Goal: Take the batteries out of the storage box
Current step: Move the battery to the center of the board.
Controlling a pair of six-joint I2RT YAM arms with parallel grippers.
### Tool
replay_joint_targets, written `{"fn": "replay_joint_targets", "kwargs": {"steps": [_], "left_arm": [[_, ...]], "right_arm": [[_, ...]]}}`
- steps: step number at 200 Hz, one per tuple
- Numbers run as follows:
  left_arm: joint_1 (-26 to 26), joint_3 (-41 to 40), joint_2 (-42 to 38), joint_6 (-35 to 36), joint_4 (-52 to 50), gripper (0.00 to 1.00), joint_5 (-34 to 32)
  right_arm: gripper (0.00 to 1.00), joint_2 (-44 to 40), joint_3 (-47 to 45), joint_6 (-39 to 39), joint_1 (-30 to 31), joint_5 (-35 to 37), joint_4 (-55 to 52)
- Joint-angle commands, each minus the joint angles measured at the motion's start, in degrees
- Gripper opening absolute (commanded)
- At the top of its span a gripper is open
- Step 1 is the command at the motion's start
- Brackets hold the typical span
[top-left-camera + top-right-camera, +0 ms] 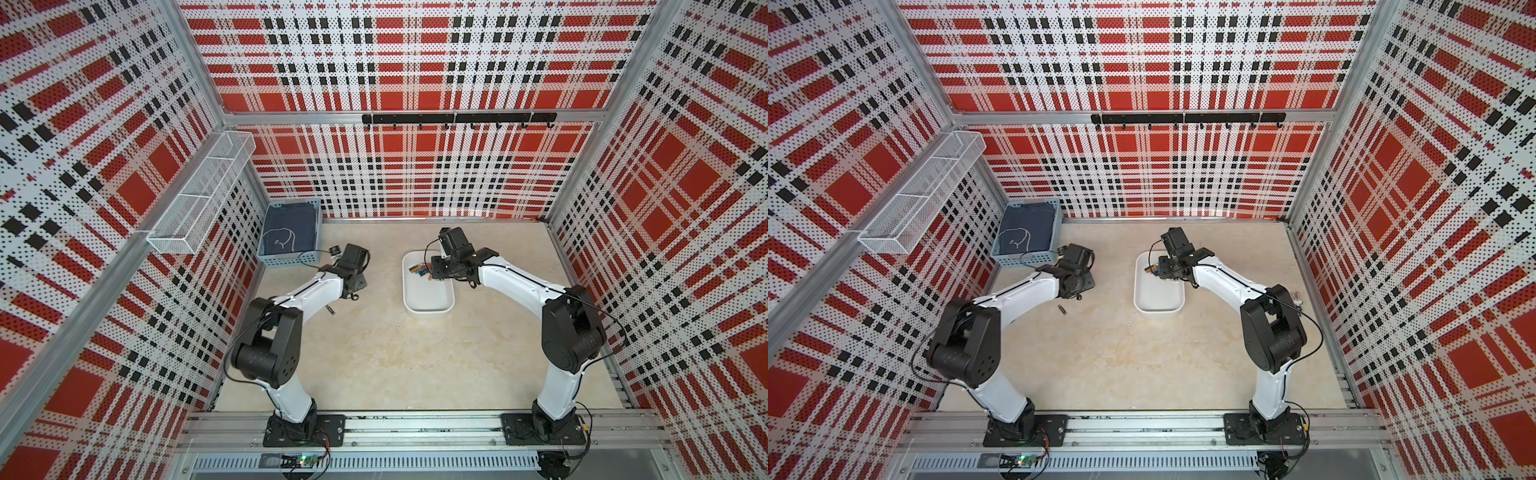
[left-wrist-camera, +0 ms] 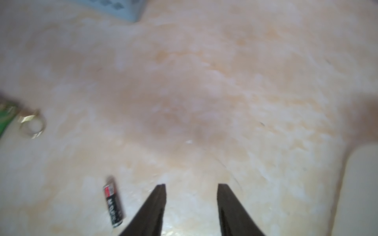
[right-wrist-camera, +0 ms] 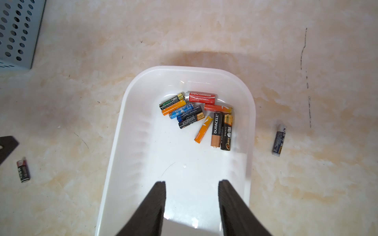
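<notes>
Right wrist view: I count two batteries (image 3: 279, 140) on the tabletop (image 3: 306, 183), ten remain in the storage box (image 3: 131, 155); left gripper (image 2: 191, 185), right gripper (image 3: 191, 181) released, empty.

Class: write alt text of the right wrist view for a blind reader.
A white storage box holds about ten batteries bunched at one end, under the open right gripper. A black battery and a blue battery lie outside on the table.
</notes>
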Motion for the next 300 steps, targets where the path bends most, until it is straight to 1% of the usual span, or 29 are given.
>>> {"fn": "replay_joint_targets", "kwargs": {"steps": [1, 17, 40, 48, 68, 76, 94, 100, 107, 120, 129, 139, 141, 149, 171, 175, 198, 225, 274, 300], "left_arm": [[4.99, -7.07, -3.26, -5.62, -2.37, 0.72, -2.03], [7.56, -11.08, -4.38, -5.80, -1.57, 0.73, -0.56], [7.78, -12.98, -3.63, -6.19, -0.86, 0.73, -0.73], [7.84, -13.11, -2.71, -6.05, -0.44, 0.71, -0.95], [8.02, -12.44, 0.71, -5.11, 0.64, 0.58, -1.39], [8.05, -12.21, 1.89, -5.21, 0.61, 0.55, -1.35], [7.83, -12.83, 3.07, -4.93, 1.59, 0.36, -0.54], [7.67, -13.06, 3.29, -4.79, 1.71, 0.32, -0.44], [7.58, -13.22, 3.43, -4.80, 1.74, 0.30, -0.44], [7.31, -13.47, 3.54, -4.34, 2.63, 0.23, 0.00], [6.83, -13.23, 3.69, -4.02, 2.85, 0.13, 0.18], [5.91, -12.76, 3.99, -3.35, 2.87, 0.09, -0.08], [5.68, -12.52, 4.09, -3.26, 2.78, 0.08, -0.14], [4.87, -11.68, 4.50, -2.60, 2.65, 0.00, -0.16], [2.59, -8.19, 6.11, -1.19, 0.96, 0.00, -0.82], [0.57, -7.41, 6.41, -1.18, 0.53, 0.00, -0.90], [-2.07, -3.86, 7.17, -1.08, -0.42, 0.00, -0.99], [-5.28, 3.13, 9.72, -0.97, -2.09, 0.00, -0.97], [-9.98, 20.23, 21.23, 2.22, -3.25, 0.00, 0.21], [-10.71, 28.85, 27.63, 4.61, -4.90, 0.00, -0.55]], "right_arm": [[0.49, -0.38, 0.37, -1.13, 0.24, 1.25, -1.16], [0.50, -0.55, 0.36, -1.49, 0.27, 1.72, -1.15], [0.50, -0.55, 0.80, -2.31, 0.24, 2.28, -1.11], [0.50, -0.68, 0.97, -2.36, 0.24, 2.35, -1.07], [0.50, -1.44, 0.56, -2.28, 0.24, 2.33, -0.23], [0.50, -1.81, 0.39, -2.27, 0.24, 2.57, -0.21], [0.50, -3.19, -0.33, -2.49, 0.27, 3.77, -0.06], [0.51, -3.74, -0.87, -2.57, 0.30, 4.51, 0.20], [0.51, -4.29, -1.34, -2.91, 0.25, 5.29, 0.54], [0.51, -5.07, -1.96, -3.25, 0.27, 6.71, 0.87], [0.51, -5.45, -2.16, -3.45, 0.25, 7.17, 1.06], [0.52, -5.72, -2.22, -3.63, 0.24, 7.19, 1.15], [0.52, -5.73, -2.25, -3.62, 0.31, 8.17, 1.17], [0.52, -5.82, -2.17, -3.51, 0.27, 8.86, 1.25], [0.52, -5.74, -2.10, -3.04, 0.24, 9.20, 1.40], [0.52, -5.69, -2.08, -2.96, 0.24, 9.02, 1.44], [0.52, -5.73, -2.28, -2.57, 0.24, 9.08, 1.59], [0.52, -5.69, -2.37, -2.36, 0.27, 9.52, 1.62], [0.52, -7.03, -2.91, -2.10, 0.32, 10.56, 1.65], [0.52, -8.01, -3.26, -2.13, 0.26, 11.30, 0.99]]}}
